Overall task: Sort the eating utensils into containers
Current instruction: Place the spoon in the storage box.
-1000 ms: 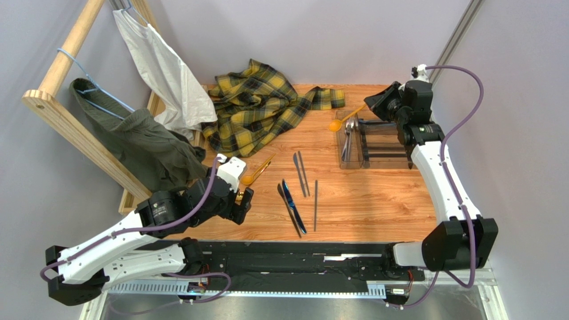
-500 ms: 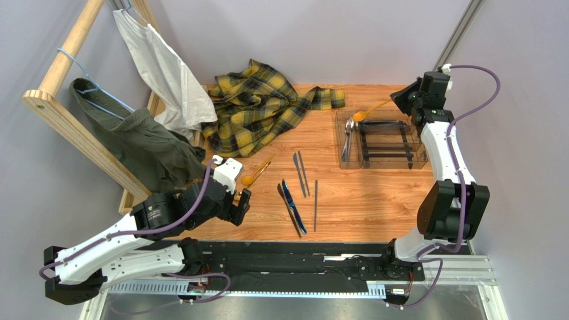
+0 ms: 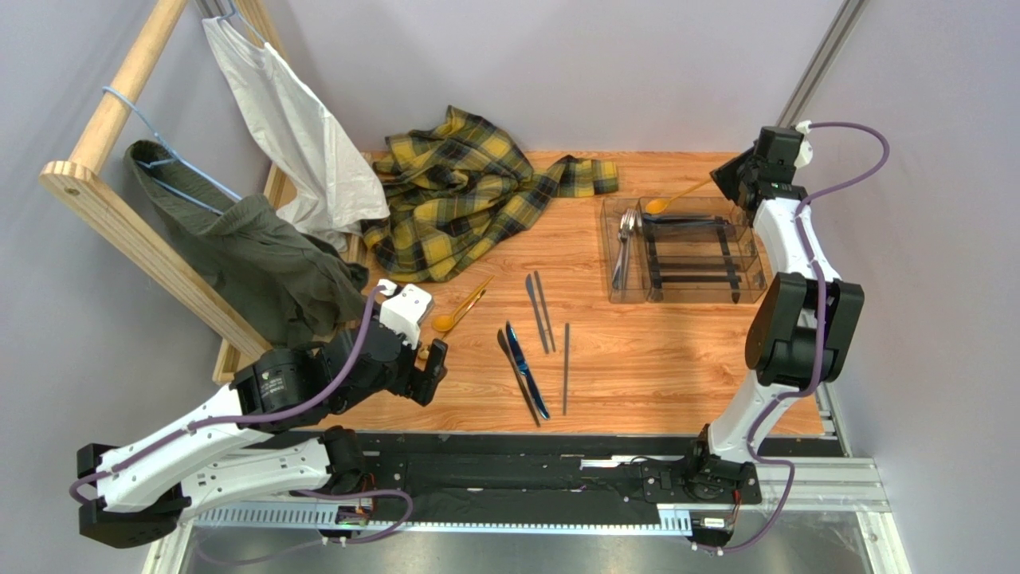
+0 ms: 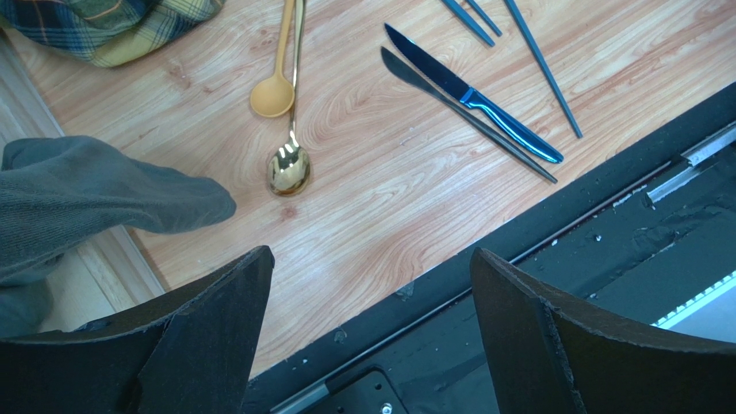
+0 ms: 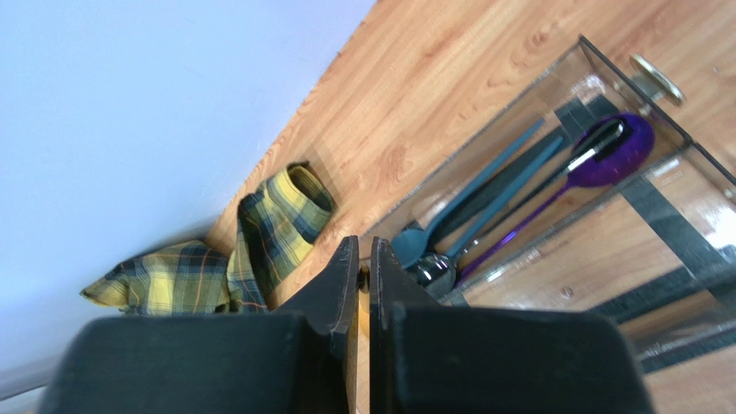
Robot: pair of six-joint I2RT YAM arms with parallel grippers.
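far right corner: your right gripper pinches a slim orange spoon at the far rim of the clear plastic compartment tray.
left gripper: spread wide near an orange and a gold spoon.

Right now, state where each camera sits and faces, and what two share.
Top external: above and behind the bases, looking down at the table; both arms show.
Left wrist: on the left gripper, looking down at the blue knife; its open fingers show.
Right wrist: on the right gripper, facing the tray; its fingers, shut on the orange spoon, show.
Shared: top and right wrist both show the tray.
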